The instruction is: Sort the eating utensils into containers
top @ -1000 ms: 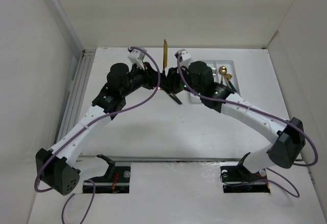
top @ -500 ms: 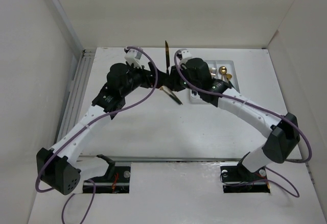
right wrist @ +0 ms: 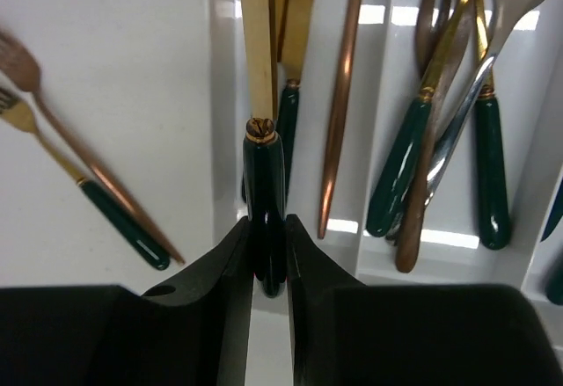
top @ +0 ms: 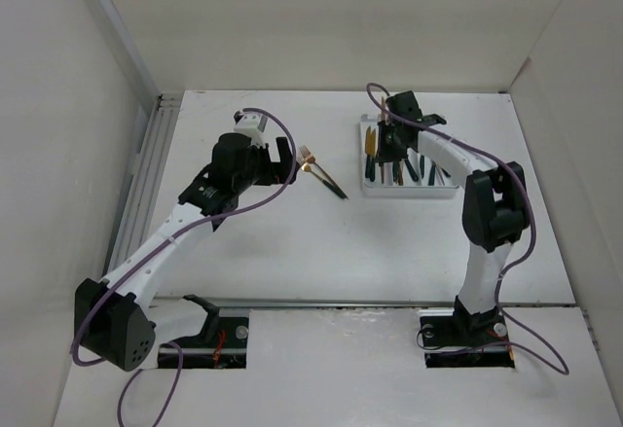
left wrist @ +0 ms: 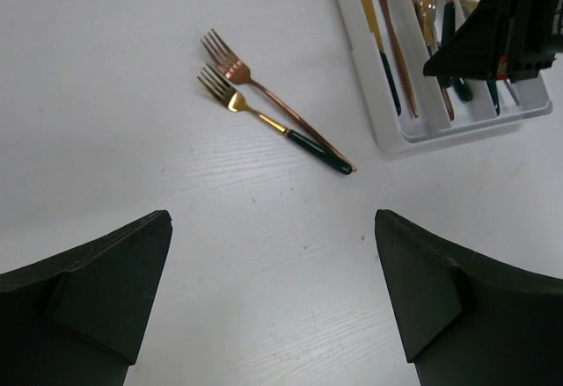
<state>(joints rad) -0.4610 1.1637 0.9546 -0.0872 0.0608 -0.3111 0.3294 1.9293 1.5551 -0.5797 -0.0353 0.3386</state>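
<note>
Noted from the bench side: the right gripper (right wrist: 266, 241) was clamped on the dark green handle of a gold knife (right wrist: 257, 61), at the leftmost compartment of the white tray (right wrist: 222, 140). The knife's long axis ran parallel to the compartment walls. Its blade pointed away from the fingers, the same way as the knives lying there. Whether it touched the tray I could not tell. The left gripper (left wrist: 273, 217) hung over the table (left wrist: 132, 140), jaws wide apart, holding nothing. Two forks (left wrist: 303, 140) lay side by side near the tray, tines pointing away from it.
</note>
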